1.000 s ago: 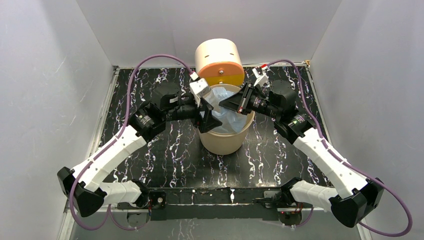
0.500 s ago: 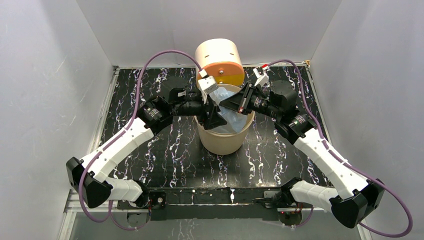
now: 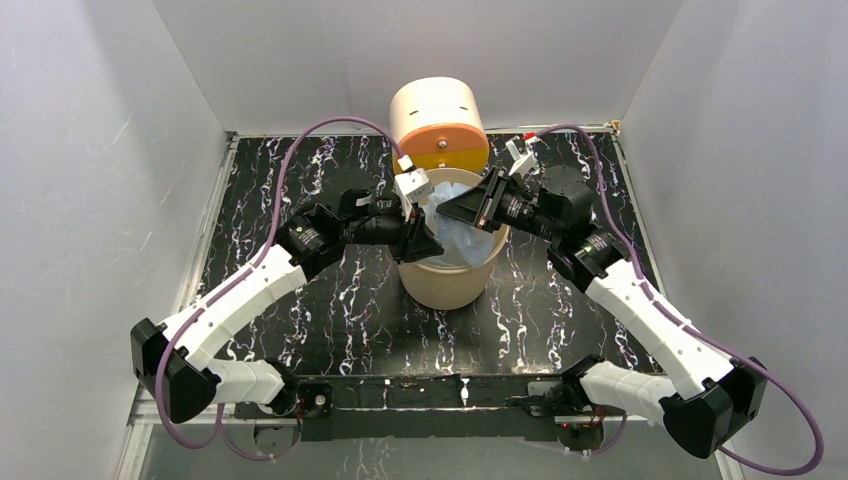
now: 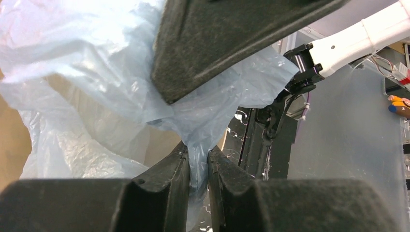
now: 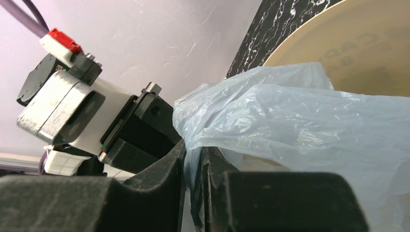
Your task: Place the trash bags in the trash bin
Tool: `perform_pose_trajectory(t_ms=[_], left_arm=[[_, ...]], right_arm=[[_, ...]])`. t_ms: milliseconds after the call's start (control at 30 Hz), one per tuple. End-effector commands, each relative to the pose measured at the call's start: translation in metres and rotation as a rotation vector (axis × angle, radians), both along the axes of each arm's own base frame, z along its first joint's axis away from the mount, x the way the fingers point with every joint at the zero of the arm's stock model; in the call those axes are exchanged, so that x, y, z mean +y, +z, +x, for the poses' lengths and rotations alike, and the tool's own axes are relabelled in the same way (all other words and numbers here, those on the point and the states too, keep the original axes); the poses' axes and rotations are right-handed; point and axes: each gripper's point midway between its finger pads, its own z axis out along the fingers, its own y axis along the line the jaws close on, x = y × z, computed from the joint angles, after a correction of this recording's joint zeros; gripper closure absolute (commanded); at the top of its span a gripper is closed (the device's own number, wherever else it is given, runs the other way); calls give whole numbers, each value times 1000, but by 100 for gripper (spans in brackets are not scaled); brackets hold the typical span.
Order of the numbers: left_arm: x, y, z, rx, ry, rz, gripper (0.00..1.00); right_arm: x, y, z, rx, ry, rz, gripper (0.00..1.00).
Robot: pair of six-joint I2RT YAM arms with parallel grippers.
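The pale-blue trash bag (image 3: 462, 228) lies bunched in the mouth of the tan trash bin (image 3: 448, 285) at the table's middle back. My left gripper (image 3: 424, 236) is at the bin's left rim, shut on a fold of the bag (image 4: 96, 58); film runs down between its jaws (image 4: 197, 155). My right gripper (image 3: 446, 211) reaches over the bin from the right. It pinches the bag's edge (image 5: 290, 111) between nearly closed jaws (image 5: 193, 151). The bin's tan wall (image 5: 367, 48) shows behind the film. The bag's lower part is hidden inside the bin.
A cream cylinder with an orange front (image 3: 440, 125) stands right behind the bin. The black marbled table (image 3: 330, 300) is boxed in by white walls on the left, back and right. Purple cables loop over both arms.
My left gripper sank a little at the bin's left rim and closed from wide open onto the bag film. The right gripper stayed over the bin with its jaws a hair wider.
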Motion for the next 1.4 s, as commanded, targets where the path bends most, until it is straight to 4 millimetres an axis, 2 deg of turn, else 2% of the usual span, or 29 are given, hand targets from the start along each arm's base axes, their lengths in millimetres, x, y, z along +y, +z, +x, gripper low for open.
perform_pose_trajectory(t_ms=[0, 67, 133, 167, 233, 367, 467, 600, 700, 800, 833, 900, 1000, 1167, 1367], left_arm=[[6, 21, -14, -50, -26, -56, 84], [8, 24, -15, -64, -23, -65, 84], [9, 26, -15, -73, -18, -71, 83], [9, 26, -14, -71, -15, -71, 79], [10, 25, -11, -62, 11, -66, 55], [5, 41, -2, -72, 64, -134, 32], [1, 54, 7, -74, 112, -196, 27], [-9, 61, 13, -75, 96, -228, 25], [-14, 59, 16, -58, 94, -234, 27], [-16, 59, 15, -56, 88, -265, 36], [-16, 58, 15, -53, 86, -267, 40], [-17, 55, 14, -44, 79, -259, 57], [-16, 51, 12, -35, 79, -247, 69], [-9, 48, 11, -40, 97, -223, 76], [-7, 48, 5, -44, 71, -214, 81]], right_arm=[[5, 20, 1, -33, 27, 76, 84], [7, 20, 0, -35, 42, 80, 96], [7, 20, 0, -35, 46, 86, 100], [7, 19, 0, -32, 43, 85, 100], [7, 19, 0, -35, 39, 83, 100], [7, 19, 0, -38, 42, 79, 100], [7, 18, 1, -35, 44, 76, 100], [7, 19, 0, -39, 47, 78, 100], [6, 20, -2, -44, 48, 79, 100], [5, 19, -1, -45, 41, 74, 99], [5, 18, -1, -44, 38, 73, 96], [4, 18, -1, -45, 35, 73, 89], [1, 19, 0, -51, 18, 67, 84], [-4, 17, 4, -60, -21, 39, 80], [-6, 16, 5, -61, -28, 31, 87]])
